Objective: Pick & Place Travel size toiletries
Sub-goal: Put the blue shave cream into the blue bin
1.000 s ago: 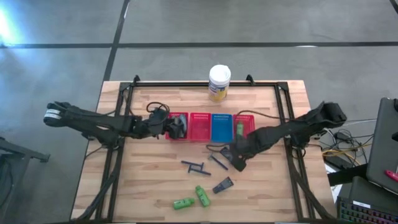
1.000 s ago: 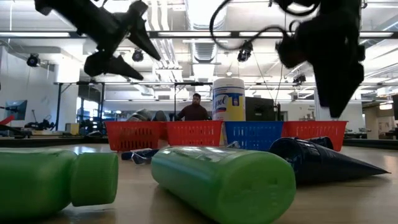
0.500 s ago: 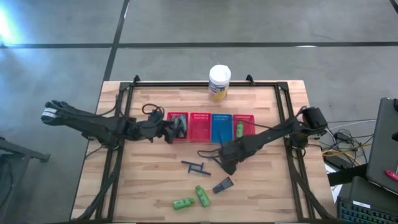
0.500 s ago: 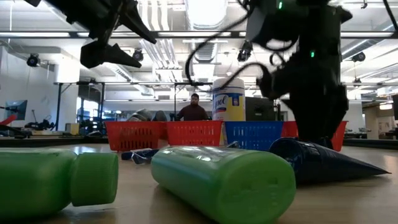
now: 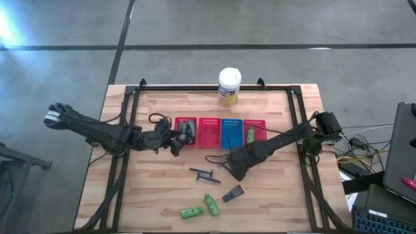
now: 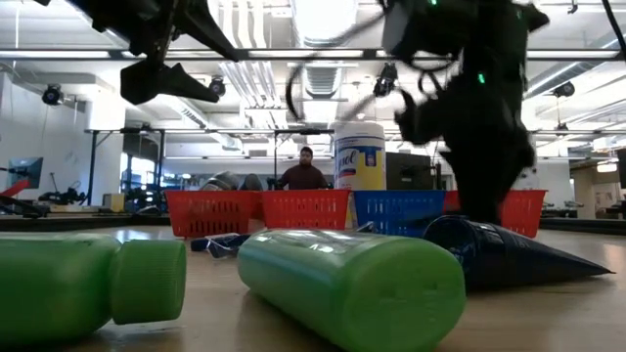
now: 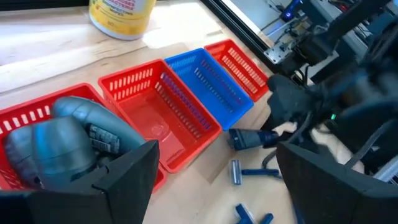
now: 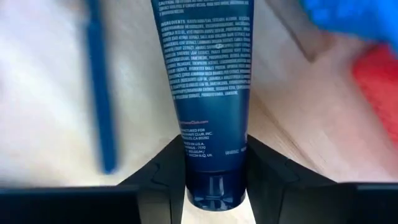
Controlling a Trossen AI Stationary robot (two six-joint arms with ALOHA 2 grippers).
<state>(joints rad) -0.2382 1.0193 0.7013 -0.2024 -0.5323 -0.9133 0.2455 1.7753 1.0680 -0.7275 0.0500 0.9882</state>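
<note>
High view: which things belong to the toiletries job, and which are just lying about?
Job: grey tubes, green bottles, dark tube at the right gripper, second dark tube, blue razors, mesh baskets, left gripper beside them.
Lying about: white wipes canister, laptop.

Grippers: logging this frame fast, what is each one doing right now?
Left gripper: open, empty, beside the grey tubes in the end red basket.
Right gripper: closing around a dark blue tube on the table.

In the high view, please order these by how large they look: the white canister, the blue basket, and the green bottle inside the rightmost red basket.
1. white canister
2. blue basket, slightly smaller, as the canister stands upright, nearer the overhead camera
3. green bottle, clearly smallest
</note>
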